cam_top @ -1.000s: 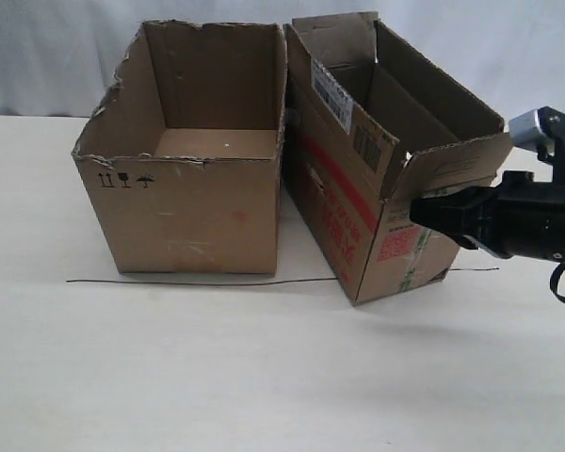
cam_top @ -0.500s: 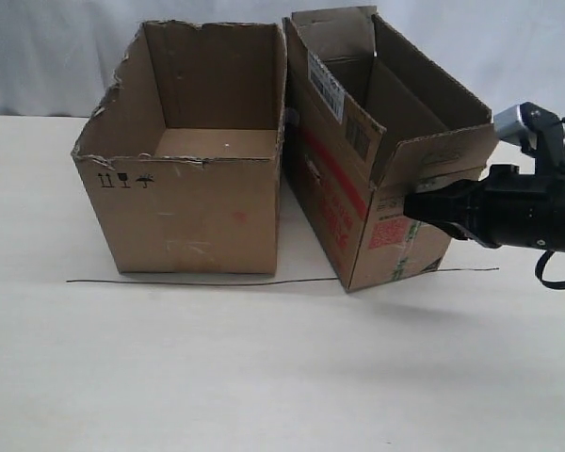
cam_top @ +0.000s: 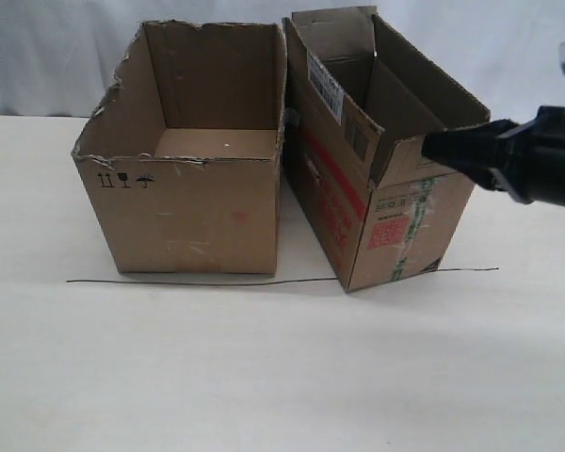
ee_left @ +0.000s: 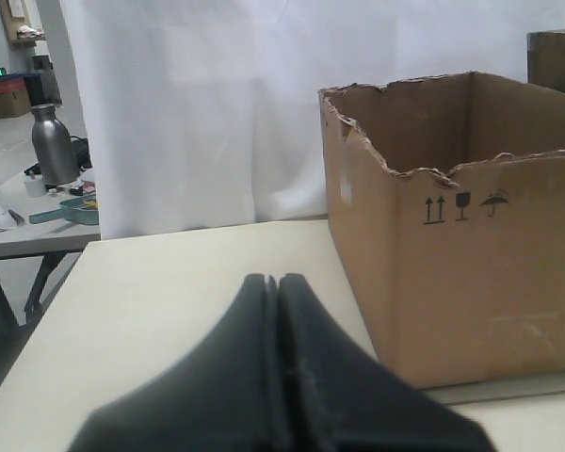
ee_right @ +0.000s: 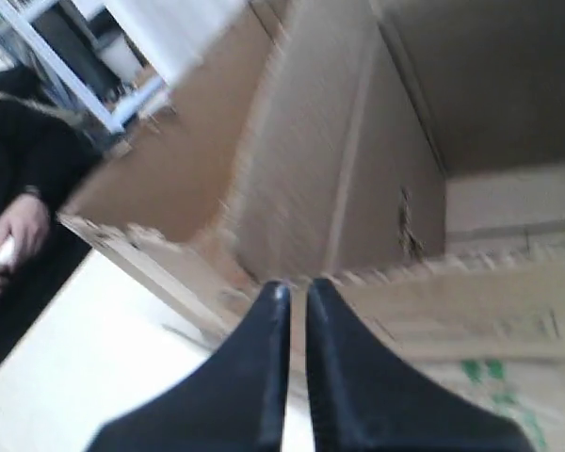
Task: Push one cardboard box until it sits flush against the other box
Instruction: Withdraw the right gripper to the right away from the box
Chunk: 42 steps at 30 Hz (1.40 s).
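The narrow red-striped carton (cam_top: 344, 202) stands right of the plain torn-rimmed box (cam_top: 193, 202). Their far corners nearly meet, and a wedge of table shows between their near ends. My right gripper (cam_top: 426, 147) hovers at the narrow carton's near right top corner, level with its rim, fingers shut with only a slit and holding nothing. The right wrist view has that gripper (ee_right: 295, 285) above the carton's rim (ee_right: 471, 301), looking into its open inside. My left gripper (ee_left: 274, 280) is shut and empty, high over the table, left of the plain box (ee_left: 452, 254). It is out of the exterior view.
A thin black line (cam_top: 169, 281) runs across the table along the near ends of both boxes. A white curtain (cam_top: 56, 47) closes the back. Off the table, a side table carries a metal bottle (ee_left: 53, 143), and a person (ee_right: 14, 207) sits beyond the table.
The narrow carton swung and slid left toward the plain box, then stopped. My right gripper has since lifted from the carton's end face up to rim height, drawing slightly right.
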Each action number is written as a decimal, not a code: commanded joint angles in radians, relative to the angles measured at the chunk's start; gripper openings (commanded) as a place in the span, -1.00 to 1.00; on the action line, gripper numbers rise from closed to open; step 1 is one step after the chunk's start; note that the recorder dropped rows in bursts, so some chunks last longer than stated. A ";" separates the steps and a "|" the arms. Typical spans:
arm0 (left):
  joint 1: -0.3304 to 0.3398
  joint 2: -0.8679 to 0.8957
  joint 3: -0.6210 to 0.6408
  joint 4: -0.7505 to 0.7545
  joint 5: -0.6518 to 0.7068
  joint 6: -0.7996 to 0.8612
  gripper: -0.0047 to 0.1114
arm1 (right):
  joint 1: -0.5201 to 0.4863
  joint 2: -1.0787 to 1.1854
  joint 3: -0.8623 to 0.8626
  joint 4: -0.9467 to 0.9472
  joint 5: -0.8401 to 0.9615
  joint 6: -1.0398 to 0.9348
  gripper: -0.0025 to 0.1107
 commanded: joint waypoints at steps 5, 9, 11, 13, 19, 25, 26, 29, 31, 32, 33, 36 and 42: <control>0.000 -0.002 0.003 -0.001 -0.004 -0.001 -0.92 | 0.000 -0.297 -0.052 -0.323 -0.276 0.347 -0.87; 0.000 -0.002 0.003 -0.001 -0.004 -0.001 -0.92 | -0.002 -0.307 -0.075 -0.744 -0.390 0.763 -0.87; 0.000 -0.002 0.003 -0.001 -0.004 -0.001 -0.92 | -0.002 -0.283 -0.076 -0.867 -0.411 0.866 -0.87; 0.000 -0.002 0.003 -0.001 -0.004 -0.001 -0.92 | -0.002 -0.238 -0.076 -0.941 -0.427 0.920 -0.87; 0.000 -0.002 0.003 -0.001 -0.004 -0.001 -0.92 | -0.002 -0.083 -0.076 -0.954 -0.504 0.926 -0.87; 0.000 -0.002 0.003 -0.001 -0.006 -0.001 -0.92 | -0.002 0.044 -0.080 -0.935 -0.582 0.923 -0.87; 0.000 -0.002 0.003 -0.001 -0.008 -0.001 -0.92 | -0.002 0.063 -0.085 -0.935 -0.580 0.918 -0.87; 0.000 -0.002 0.003 -0.001 -0.008 -0.001 -0.92 | -0.002 0.107 -0.112 -0.935 -0.537 0.890 -0.87; 0.000 -0.002 0.003 -0.001 -0.008 -0.001 -0.92 | -0.002 0.125 -0.123 -0.935 -0.524 0.886 -0.87; 0.000 -0.002 0.003 -0.001 -0.008 -0.001 -0.92 | -0.002 0.130 -0.129 -0.935 -0.522 0.877 -0.87; 0.000 -0.002 0.003 -0.001 -0.008 -0.001 -0.92 | -0.002 0.132 -0.135 -0.932 -0.520 0.867 -0.87; 0.000 -0.002 0.003 -0.001 -0.008 -0.001 -0.92 | 0.000 0.134 -0.141 -0.911 -0.510 0.824 -0.87; 0.000 -0.002 0.003 -0.001 -0.008 -0.001 -0.92 | 0.000 0.134 -0.148 -0.741 -0.464 0.537 -0.87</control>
